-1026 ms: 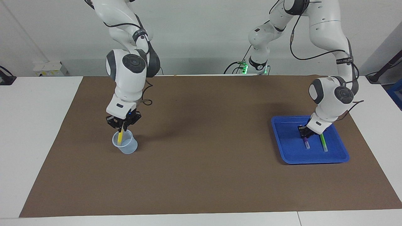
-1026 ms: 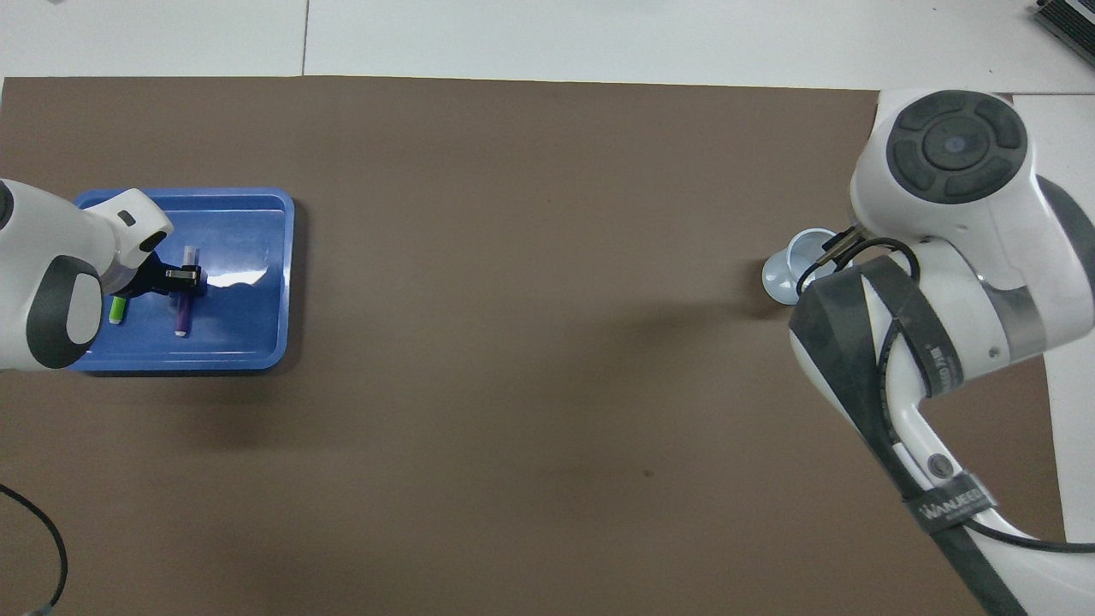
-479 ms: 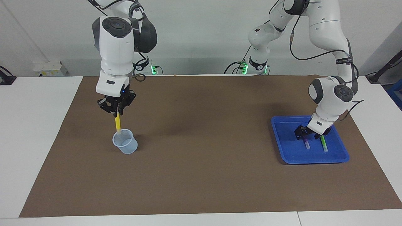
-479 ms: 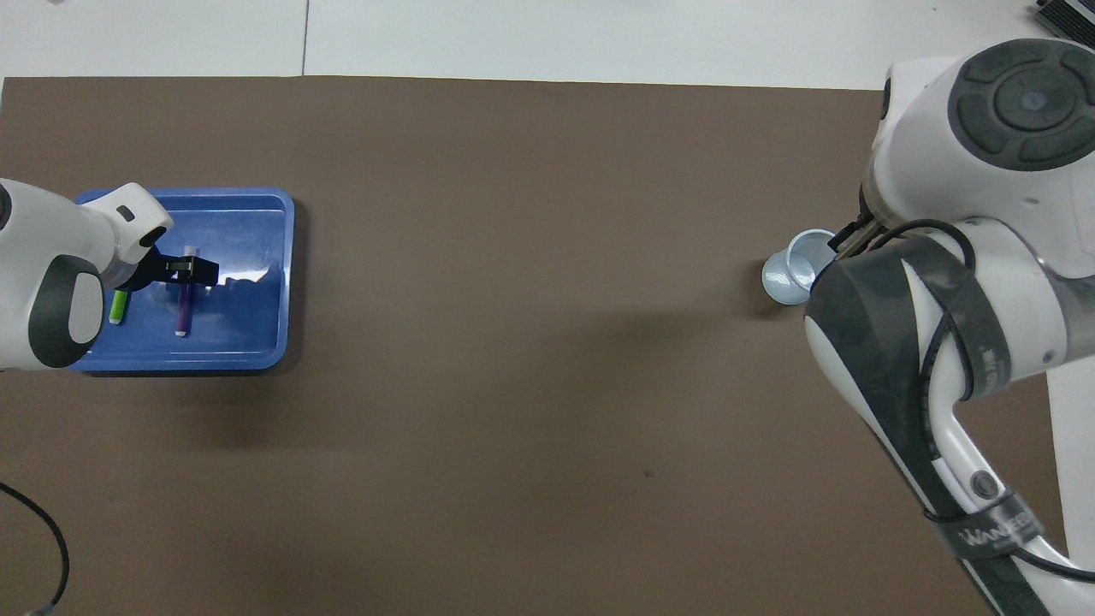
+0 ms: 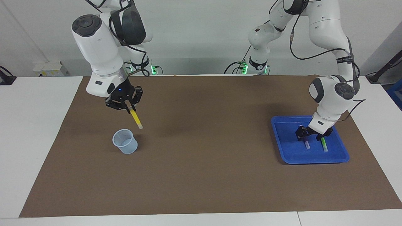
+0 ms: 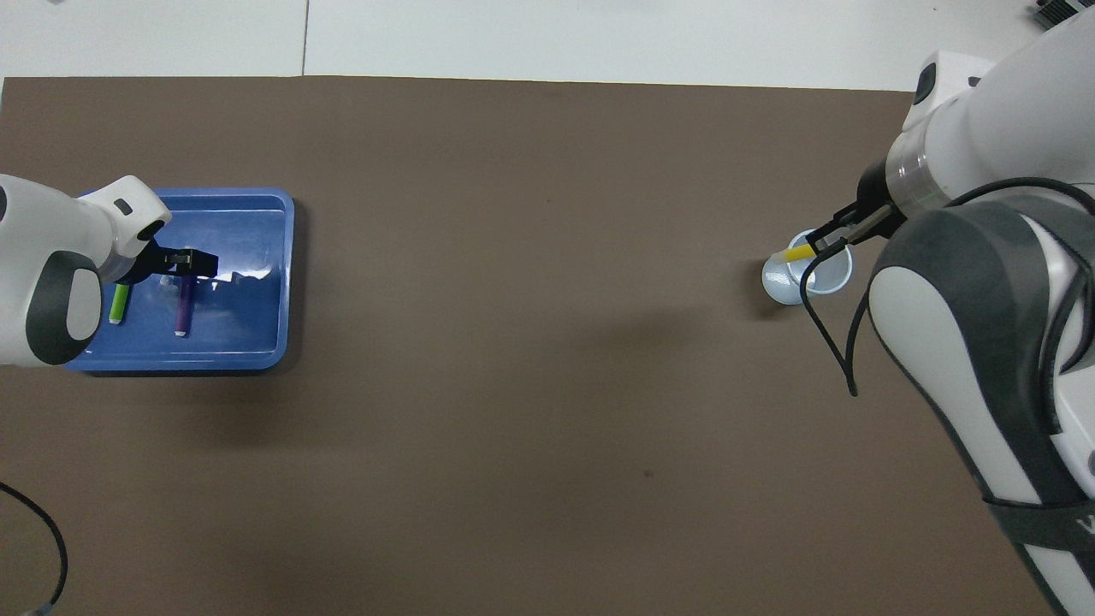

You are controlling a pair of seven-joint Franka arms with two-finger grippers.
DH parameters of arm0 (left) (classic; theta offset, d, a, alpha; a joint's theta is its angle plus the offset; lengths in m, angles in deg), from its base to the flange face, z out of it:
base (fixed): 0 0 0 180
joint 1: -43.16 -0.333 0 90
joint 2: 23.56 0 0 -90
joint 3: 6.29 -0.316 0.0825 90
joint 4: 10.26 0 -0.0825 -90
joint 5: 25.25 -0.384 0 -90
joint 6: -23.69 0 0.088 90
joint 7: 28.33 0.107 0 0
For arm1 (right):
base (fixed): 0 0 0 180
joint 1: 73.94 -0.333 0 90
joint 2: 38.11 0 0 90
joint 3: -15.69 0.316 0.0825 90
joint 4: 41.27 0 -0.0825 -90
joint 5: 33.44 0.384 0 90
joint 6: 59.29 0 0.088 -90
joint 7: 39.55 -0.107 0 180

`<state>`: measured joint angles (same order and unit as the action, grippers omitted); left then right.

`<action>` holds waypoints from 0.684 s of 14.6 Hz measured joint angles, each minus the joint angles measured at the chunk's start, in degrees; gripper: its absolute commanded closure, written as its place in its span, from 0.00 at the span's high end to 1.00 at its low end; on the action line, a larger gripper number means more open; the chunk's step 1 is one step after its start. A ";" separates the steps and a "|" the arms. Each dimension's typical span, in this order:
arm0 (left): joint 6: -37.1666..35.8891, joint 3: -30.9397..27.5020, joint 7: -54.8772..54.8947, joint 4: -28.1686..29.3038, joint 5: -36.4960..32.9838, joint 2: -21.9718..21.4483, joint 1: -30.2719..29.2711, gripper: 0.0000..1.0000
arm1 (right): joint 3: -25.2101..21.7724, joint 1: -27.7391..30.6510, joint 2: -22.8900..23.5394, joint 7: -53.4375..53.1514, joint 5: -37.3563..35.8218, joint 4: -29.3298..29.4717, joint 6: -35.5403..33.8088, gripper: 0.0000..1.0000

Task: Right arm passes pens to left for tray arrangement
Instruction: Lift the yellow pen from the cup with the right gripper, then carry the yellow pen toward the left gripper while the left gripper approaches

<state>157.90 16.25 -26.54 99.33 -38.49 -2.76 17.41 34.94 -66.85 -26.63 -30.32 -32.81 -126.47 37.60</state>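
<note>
My right gripper (image 5: pixel 127 106) (image 6: pixel 837 239) is shut on the top of the yellow pen (image 5: pixel 136 119) (image 6: pixel 796 254). The pen hangs tilted in the air just above the translucent cup (image 5: pixel 125 146) (image 6: pixel 808 278) and is clear of its rim. The blue tray (image 5: pixel 314 161) (image 6: pixel 287 282) lies at the left arm's end of the mat. In it the purple pen (image 5: pixel 306 144) (image 6: pixel 183 314) and the green pen (image 5: pixel 323 145) (image 6: pixel 120 304) lie side by side. My left gripper (image 5: pixel 311 135) (image 6: pixel 169 267) hovers low over their upper ends, open and holding nothing.
A brown mat (image 5: pixel 204 163) covers most of the white table. The cup stands alone on it toward the right arm's end. A black cable (image 6: pixel 51 547) loops near the left arm's base.
The right gripper has lifted the yellow pen out of the cup and tilted it. The left gripper has opened, let go of the purple pen in the tray, and risen slightly.
</note>
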 measured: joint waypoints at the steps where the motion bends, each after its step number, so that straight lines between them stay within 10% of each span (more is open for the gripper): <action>1: 0.00 0.08 0.00 -0.10 -0.01 -0.29 0.02 0.99 | 0.12 -0.06 0.14 -3.02 1.89 0.00 0.02 0.00; 10: -3.75 0.51 -3.95 -0.02 4.47 -1.90 0.81 0.93 | 0.37 -1.04 1.86 -26.33 22.21 -1.26 4.71 0.00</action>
<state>154.15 16.76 -30.49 99.30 -34.02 -4.67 18.22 35.31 -67.89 -24.76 -56.65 -10.60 -127.73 42.31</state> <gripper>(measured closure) 0.044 0.815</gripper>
